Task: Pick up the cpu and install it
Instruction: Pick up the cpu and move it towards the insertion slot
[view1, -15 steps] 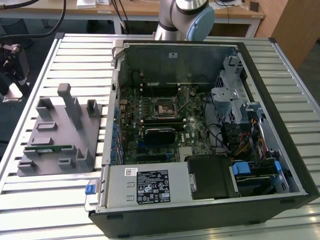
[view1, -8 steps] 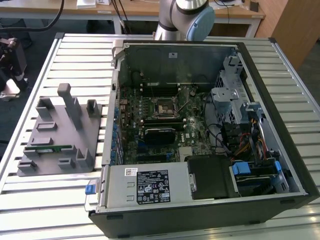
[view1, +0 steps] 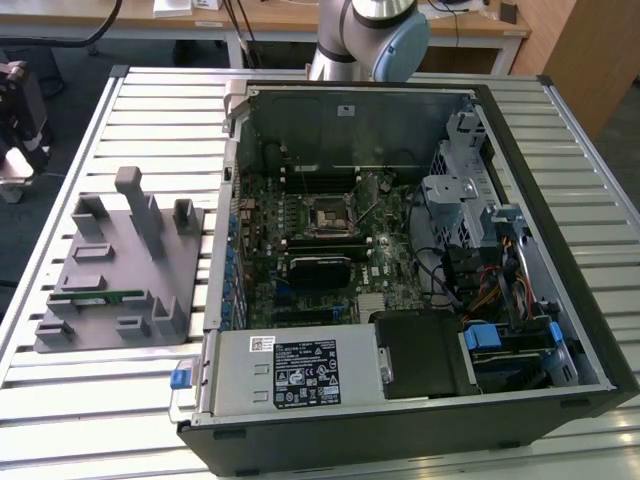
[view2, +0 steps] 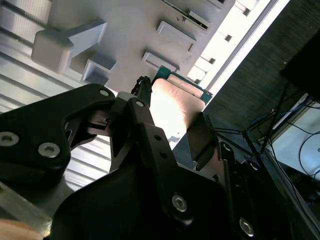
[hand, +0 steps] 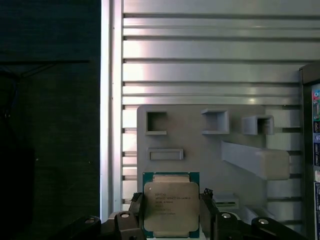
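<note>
I have the cpu (hand: 171, 205) clamped between the jaws, one black finger (hand: 136, 210) pressed to each side of it. Its silvery metal top faces the camera in the first wrist view, and a thin green border shows around the edge. In the second wrist view the same chip (view2: 175, 107) shows its broad face between the fingers (view2: 145, 100), washed bright by the light.

Behind the chip lies the grey fixture (hand: 200, 150) with its raised pockets and sloped block, resting on the slatted metal desk (hand: 200, 50). I cannot tell whether the chip is clear of the fixture's surface or just touching it.

In the exterior view the fixture (view1: 110, 270) stands on the desk (view1: 100, 400) at the exterior view's left, with a green memory stick (view1: 100, 297) lying in one of its near slots. Just beside it, to the exterior view's right, is the open computer case (view1: 400, 425). The square black-framed socket (view1: 330, 215) sits near the middle of the board, its centre dark. The arm's base (view1: 370, 30) rises at the far edge of the desk, behind the case.
</note>
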